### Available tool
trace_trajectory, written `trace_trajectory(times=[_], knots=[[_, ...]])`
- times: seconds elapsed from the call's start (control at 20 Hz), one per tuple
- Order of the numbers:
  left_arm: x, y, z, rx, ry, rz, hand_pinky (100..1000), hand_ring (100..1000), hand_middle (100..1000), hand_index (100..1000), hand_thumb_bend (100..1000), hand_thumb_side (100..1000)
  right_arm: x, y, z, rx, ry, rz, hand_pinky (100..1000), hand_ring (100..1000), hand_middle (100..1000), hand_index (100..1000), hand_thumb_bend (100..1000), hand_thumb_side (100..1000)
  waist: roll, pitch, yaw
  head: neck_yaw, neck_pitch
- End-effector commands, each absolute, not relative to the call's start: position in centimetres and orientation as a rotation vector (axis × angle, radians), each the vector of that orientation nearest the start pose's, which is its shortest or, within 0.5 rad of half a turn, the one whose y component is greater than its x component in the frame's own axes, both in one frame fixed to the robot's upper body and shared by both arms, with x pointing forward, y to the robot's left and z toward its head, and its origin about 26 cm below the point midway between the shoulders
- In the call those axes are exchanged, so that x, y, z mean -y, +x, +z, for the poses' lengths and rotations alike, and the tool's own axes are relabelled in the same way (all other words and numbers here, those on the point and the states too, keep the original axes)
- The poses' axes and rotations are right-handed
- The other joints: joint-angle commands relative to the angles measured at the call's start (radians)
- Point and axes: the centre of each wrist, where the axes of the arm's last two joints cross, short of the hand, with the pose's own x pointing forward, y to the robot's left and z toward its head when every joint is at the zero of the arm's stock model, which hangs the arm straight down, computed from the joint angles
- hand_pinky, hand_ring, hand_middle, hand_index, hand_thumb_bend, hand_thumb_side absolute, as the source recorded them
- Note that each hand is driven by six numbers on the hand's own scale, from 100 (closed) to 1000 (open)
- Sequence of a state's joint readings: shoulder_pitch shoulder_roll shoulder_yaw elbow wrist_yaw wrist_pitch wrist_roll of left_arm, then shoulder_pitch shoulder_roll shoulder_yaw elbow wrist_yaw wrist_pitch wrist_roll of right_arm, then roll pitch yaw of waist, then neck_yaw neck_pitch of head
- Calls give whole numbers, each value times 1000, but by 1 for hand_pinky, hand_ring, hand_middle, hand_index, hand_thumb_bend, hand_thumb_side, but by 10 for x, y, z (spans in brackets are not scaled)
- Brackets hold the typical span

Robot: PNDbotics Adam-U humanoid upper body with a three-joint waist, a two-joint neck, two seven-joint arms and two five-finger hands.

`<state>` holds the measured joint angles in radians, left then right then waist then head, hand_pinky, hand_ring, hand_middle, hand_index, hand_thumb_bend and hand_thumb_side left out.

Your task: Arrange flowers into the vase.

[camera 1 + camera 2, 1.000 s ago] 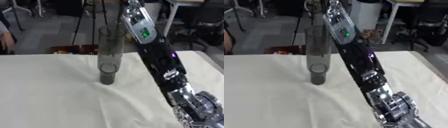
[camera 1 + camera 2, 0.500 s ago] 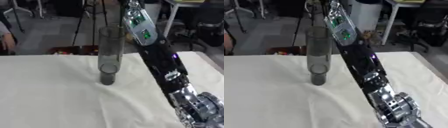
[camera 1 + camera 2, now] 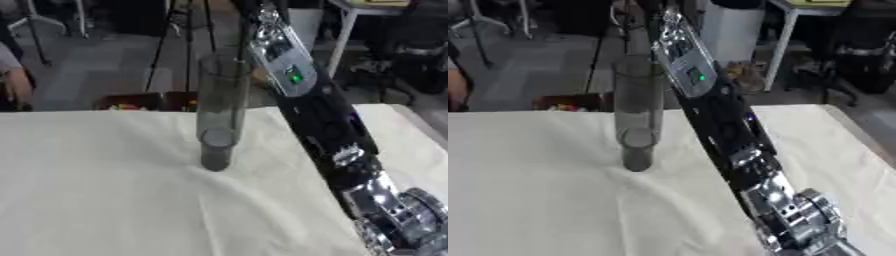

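A tall smoky-grey clear vase (image 3: pixel 219 112) stands upright on the cream cloth (image 3: pixel 96 190), just left of centre, and I see what looks like a thin stem inside it. My right arm (image 3: pixel 324 125) rises from the lower right corner, passes close to the right of the vase and runs out over the top edge; a green light shows on the forearm. The right hand lies beyond that edge, out of sight. No flower is visible on the cloth. My left arm and hand appear in neither view.
Small red and yellow things (image 3: pixel 131 106) sit in a dark box just past the table's far edge, behind the vase. The cloth is wrinkled near the vase's foot. White furniture legs (image 3: pixel 343 35) and black stands fill the room behind.
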<state>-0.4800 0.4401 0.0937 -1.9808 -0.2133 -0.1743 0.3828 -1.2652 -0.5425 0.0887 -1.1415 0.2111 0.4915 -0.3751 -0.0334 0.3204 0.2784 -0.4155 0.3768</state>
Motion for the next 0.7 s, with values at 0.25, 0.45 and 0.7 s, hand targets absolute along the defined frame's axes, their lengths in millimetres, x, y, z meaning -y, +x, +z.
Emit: trace_trajectory(times=[0.25, 0.45, 0.7], knots=[[-286, 305, 279, -3335, -875, 119, 811, 910, 940, 985, 100, 1000, 258, 431, 421, 2021, -1082, 122, 597, 658, 599, 522, 314, 907, 4, -29, -3, 8, 1], [-286, 305, 278, -3334, -879, 122, 811, 910, 940, 985, 100, 1000, 257, 435, 416, 1984, -1123, 209, 644, 717, 655, 568, 299, 940, 3, -31, -6, 8, 4], [-287, 304, 278, -3335, -884, 123, 812, 910, 940, 985, 100, 1000, 259, 438, 411, 1935, -1135, 296, 680, 753, 698, 591, 269, 950, 3, -33, -9, 10, 6]])
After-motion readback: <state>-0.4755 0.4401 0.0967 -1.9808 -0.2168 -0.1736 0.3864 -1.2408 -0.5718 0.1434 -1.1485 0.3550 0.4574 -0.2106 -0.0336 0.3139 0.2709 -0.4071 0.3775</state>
